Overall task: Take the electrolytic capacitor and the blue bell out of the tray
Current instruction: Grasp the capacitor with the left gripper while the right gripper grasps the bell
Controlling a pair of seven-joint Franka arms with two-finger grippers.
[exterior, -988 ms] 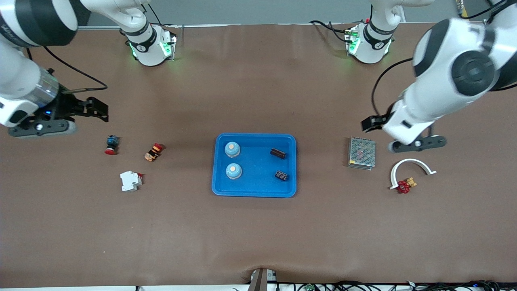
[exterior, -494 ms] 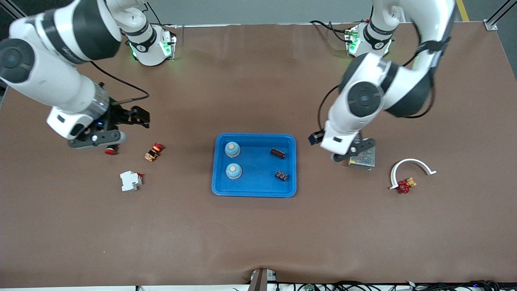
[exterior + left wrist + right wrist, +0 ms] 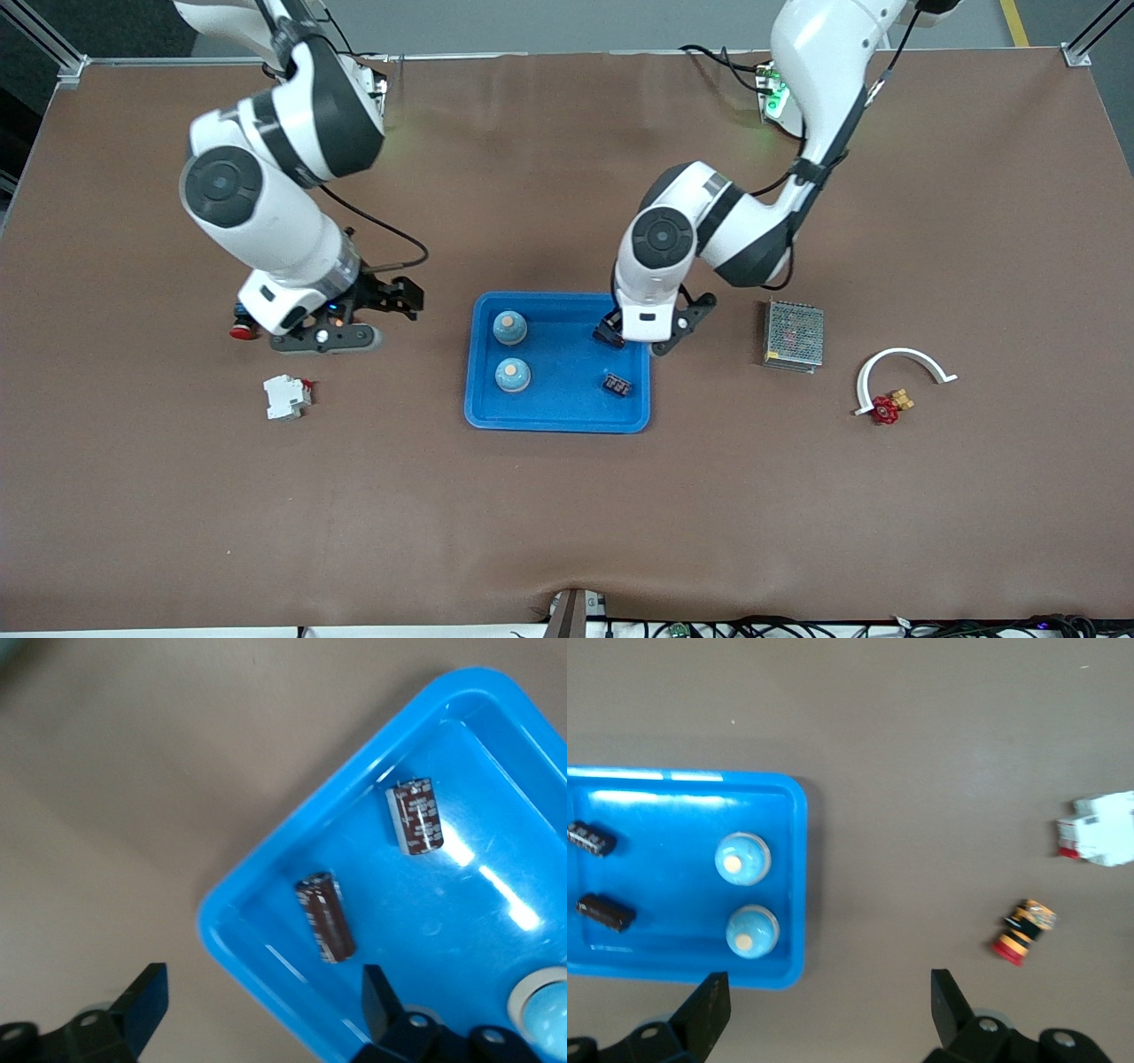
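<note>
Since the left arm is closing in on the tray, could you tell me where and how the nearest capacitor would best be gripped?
The dark capacitor lies flat on its side in the blue tray, near a corner. I would bring the left hand straight down from above, fingers across its round body at mid-length, closing across the short width. The tray wall probably blocks any sideways approach.

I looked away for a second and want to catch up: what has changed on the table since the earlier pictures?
Both arms swung in toward the blue tray from the table's ends. The left gripper, open, now hangs over the tray's corner by the capacitors. The right gripper, open, hangs over the table beside the tray's bell side. Nothing was gripped or released; bells, capacitors and outlying parts stayed put.
</note>
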